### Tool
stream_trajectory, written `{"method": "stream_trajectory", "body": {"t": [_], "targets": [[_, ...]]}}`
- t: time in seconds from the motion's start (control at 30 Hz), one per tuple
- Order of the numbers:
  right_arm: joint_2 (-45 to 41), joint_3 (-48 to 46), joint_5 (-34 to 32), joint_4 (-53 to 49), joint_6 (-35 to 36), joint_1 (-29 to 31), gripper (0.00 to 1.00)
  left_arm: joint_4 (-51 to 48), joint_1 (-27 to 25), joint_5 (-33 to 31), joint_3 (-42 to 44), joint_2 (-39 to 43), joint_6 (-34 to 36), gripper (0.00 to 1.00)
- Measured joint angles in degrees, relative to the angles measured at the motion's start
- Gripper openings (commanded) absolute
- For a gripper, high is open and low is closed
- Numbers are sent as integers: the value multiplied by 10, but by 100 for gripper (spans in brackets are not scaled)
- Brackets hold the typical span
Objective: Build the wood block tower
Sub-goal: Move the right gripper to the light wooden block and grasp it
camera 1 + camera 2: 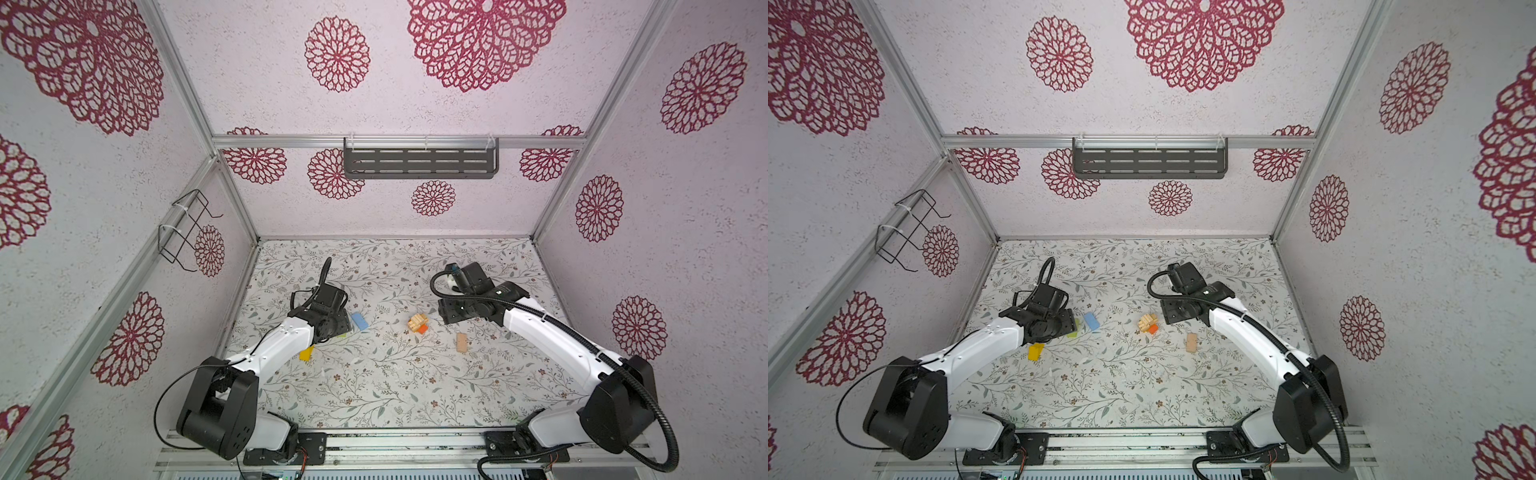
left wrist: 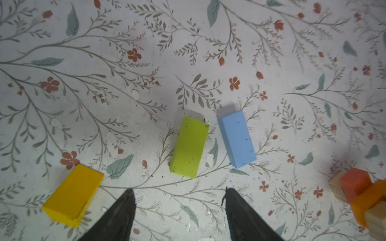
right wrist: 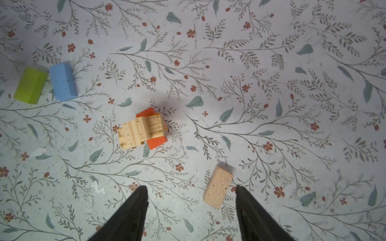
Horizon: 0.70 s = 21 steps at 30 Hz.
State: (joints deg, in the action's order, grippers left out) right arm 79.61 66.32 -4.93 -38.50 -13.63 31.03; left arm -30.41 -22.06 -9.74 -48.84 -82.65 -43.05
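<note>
- The wood block tower (image 1: 417,323) stands near the middle of the surface (image 1: 374,395). It is only a low start: a red-orange block underneath, an orange one across it and tan grooved pieces on top, all a bit askew.
- Four blocks lie loose. The green block (image 2: 189,147) and blue block (image 2: 237,138) sit just beside each other to the tower's left. The yellow block (image 2: 73,194) is nearer the left arm, and the tan block (image 3: 218,189) lies off to the tower's right.
- The left gripper (image 2: 178,189) hangs by the green block, jaws spread with nothing between them.
- The right gripper (image 3: 190,186) hovers near the tan block, likewise spread and empty.
- By my reckoning the job is about half done, with those four yet to go up.
</note>
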Motion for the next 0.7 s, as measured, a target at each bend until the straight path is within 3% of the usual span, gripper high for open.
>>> {"method": "stream_trajectory", "body": {"t": [0.2,0.37,0.7], "targets": [[-41,-101,4,29,-41,-57,68,-3,1,1,-1,-15,-1,92],[-41,-171,8,48,-70,-73,57,-3,1,2,-1,-12,-2,99],[14,-189,23,103,-96,-73,48,14,1,0,22,26,-3,97]]}}
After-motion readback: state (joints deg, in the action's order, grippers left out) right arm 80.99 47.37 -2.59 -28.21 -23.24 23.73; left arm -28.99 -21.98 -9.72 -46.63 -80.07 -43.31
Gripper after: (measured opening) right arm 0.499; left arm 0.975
